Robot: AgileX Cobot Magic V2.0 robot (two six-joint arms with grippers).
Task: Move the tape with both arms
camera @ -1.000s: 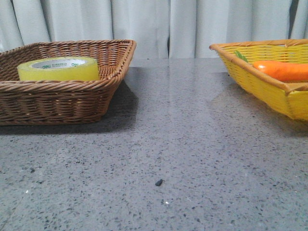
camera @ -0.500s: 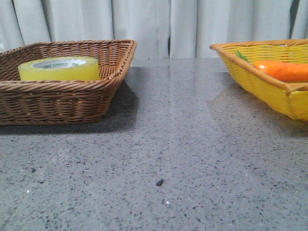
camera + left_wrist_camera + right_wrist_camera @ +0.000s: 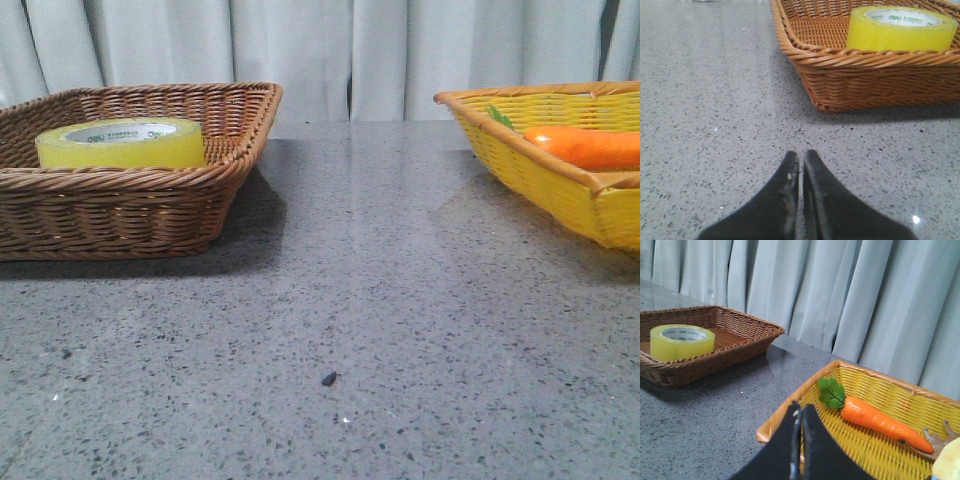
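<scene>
Tape [image 3: 121, 143] flat in brown basket [image 3: 130, 215] at worktop's far-left corner; L gripper [image 3: 800, 159] & R gripper [image 3: 799, 412] both pinched together, empty.

The front view sits low, almost level with the counter [image 3: 350, 300], and faces forward to the curtain [image 3: 300, 50], with the brown basket [image 3: 130, 215] at ten o'clock and the yellow basket [image 3: 560, 190] at two o'clock. The left wrist view looks from just above the counter past the left claw [image 3: 801, 160] at the brown basket close by. The right wrist view looks from higher up over the near yellow basket toward the far brown basket, which all three views share.
</scene>
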